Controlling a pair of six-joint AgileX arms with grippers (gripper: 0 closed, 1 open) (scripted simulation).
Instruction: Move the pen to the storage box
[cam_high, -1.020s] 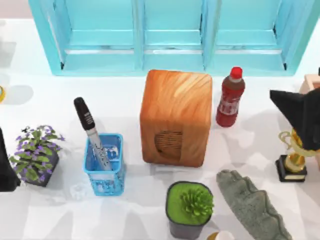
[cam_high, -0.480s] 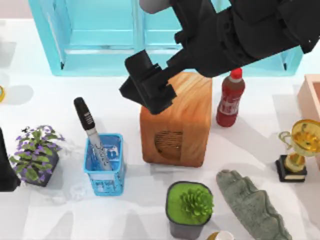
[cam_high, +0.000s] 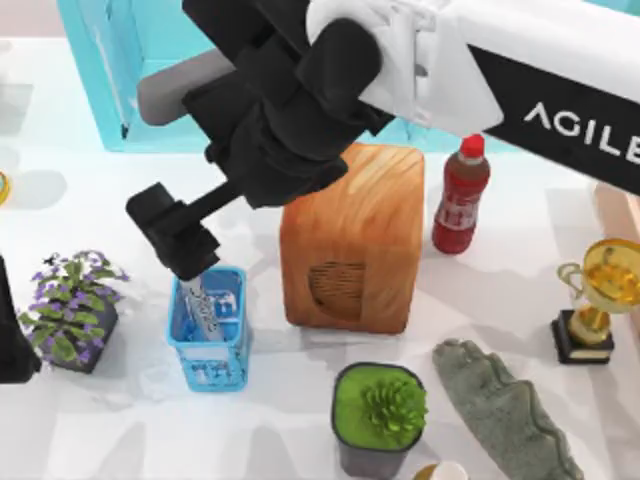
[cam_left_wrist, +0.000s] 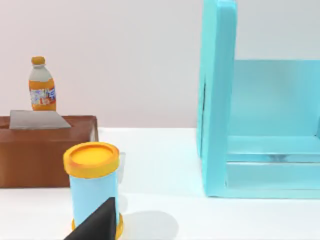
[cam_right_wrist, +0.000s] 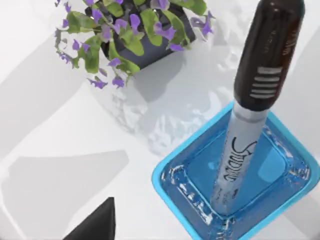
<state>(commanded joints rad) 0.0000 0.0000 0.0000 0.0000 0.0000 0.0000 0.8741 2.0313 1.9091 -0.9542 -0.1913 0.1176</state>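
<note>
Right gripper (cam_high: 180, 245), finger state indiscernible, poised over the pen (cam_right_wrist: 250, 115) leaning in the blue basket (cam_right_wrist: 185, 200); best grasped squarely at the cap, lifted straight.

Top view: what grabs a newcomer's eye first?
The right arm sweeps across from the right, its gripper over the pen standing in the blue mesh basket at left. Next is the big wood-grain cube in the middle, with the red bottle beside it.

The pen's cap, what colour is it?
Glossy black cap on the slim silver-grey marker pen, best seen from the right wrist view.
</note>
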